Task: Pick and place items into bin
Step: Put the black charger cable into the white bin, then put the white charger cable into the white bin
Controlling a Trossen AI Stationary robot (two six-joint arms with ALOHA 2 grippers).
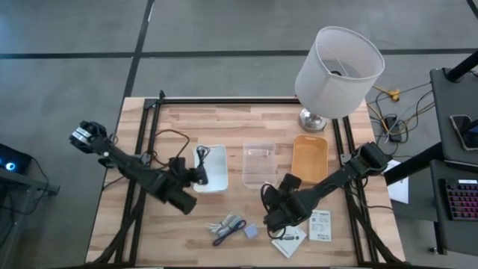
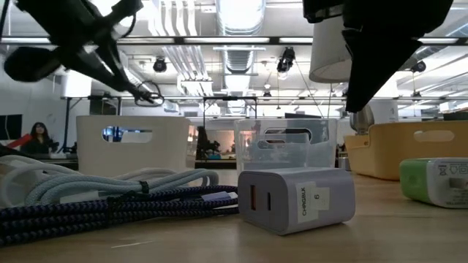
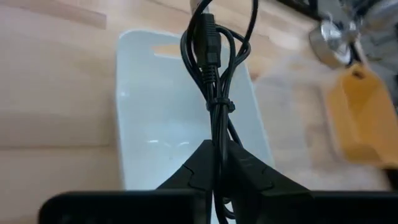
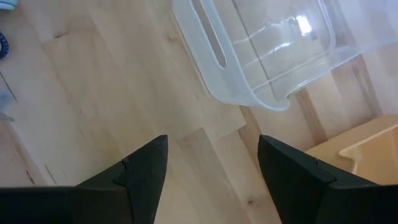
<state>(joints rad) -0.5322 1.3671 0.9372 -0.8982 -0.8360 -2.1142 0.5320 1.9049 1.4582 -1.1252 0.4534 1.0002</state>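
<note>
My left gripper [image 1: 196, 175] is shut on a black cable bundle [image 3: 212, 59] and holds it over the white bin [image 1: 216, 173]. My right gripper [image 4: 212, 165] is open and hovers over bare wood near the clear bin [image 4: 267, 50], touching nothing. On the table's near side lie a blue braided cable with a grey cable [image 1: 228, 226], a small lavender-white charger block [image 2: 296, 199] resting on its flat side, and flat white packets [image 1: 321, 224]. A green-and-white piece [image 2: 435, 181] shows at the right of the low view. My left gripper pinches the black cable bundle between its two fingers [image 3: 249, 171], on the strands just behind the tie [image 3: 216, 134]. The strands run along the fingers and stick out past their tips. The bundle is lifted clear above the white bin's rim [image 2: 150, 93].
Three bins stand in a row mid-table: white, clear [image 1: 259, 163] and orange [image 1: 309, 157]. A lamp with a white shade [image 1: 337, 69] stands at the far right behind the orange bin. Black rails run along both table sides. Bare wood lies between the bins and the loose items.
</note>
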